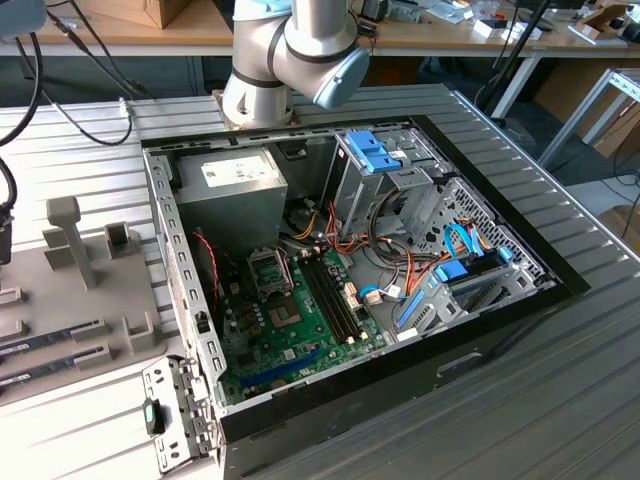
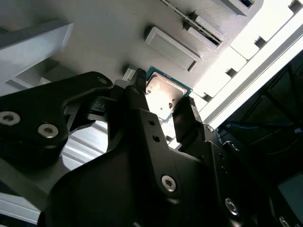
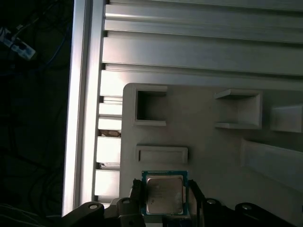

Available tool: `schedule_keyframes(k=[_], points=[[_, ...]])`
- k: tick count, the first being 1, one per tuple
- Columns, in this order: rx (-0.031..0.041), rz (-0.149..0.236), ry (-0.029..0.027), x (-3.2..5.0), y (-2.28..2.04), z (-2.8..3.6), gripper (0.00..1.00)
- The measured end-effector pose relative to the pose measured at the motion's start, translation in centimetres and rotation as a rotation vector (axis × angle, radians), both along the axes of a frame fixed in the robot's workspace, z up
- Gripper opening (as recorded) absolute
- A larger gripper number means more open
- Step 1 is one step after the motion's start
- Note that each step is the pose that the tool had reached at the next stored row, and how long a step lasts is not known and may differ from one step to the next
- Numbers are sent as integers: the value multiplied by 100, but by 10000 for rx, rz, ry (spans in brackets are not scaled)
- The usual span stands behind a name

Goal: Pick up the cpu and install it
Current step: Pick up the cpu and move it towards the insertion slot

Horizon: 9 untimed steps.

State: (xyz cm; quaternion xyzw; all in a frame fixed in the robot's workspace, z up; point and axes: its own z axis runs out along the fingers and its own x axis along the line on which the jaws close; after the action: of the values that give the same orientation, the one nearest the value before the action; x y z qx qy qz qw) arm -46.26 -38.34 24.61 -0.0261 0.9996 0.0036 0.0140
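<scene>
The cpu point(image 3: 163, 196), a small flat square with a dull silver lid and a thin green rim, sits between my two black fingers in both wrist views. My gripper point(image 3: 164, 199) straddles it, one finger point(image 3: 137, 196) against each side edge, shut on the cpu point(image 2: 163, 92). It is at or just above the pale grey parts holder point(image 3: 213, 156), near a shallow rectangular recess point(image 3: 162, 154). I cannot tell whether it is lifted clear. In the exterior view the open computer case point(image 1: 480, 310) shows the green motherboard point(image 1: 290, 340) with its socket point(image 1: 270, 272).
The arm's base and elbow point(image 1: 290, 50) stand behind the case. The grey holder point(image 1: 90, 270) with upright posts and memory sticks point(image 1: 50, 340) lies at the exterior view's left. The power-supply box point(image 1: 235, 190), drive cages point(image 1: 390, 170) and cables crowd the case.
</scene>
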Motion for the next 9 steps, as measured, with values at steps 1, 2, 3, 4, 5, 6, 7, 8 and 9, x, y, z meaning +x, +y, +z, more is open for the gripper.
schedule_keyframes(k=[1,2,3,4,5,6,7,8,9], points=[[0,0,0,0,0,9,47],[1,0,0,0,0,17,47],[2,0,-1,0,0,31,47],[3,0,-1,0,0,41,47],[3,0,-1,0,0,53,47],[3,0,0,0,0,60,47],[4,-1,-1,0,0,66,47],[5,0,-1,0,0,80,47],[5,-1,0,0,0,90,47]])
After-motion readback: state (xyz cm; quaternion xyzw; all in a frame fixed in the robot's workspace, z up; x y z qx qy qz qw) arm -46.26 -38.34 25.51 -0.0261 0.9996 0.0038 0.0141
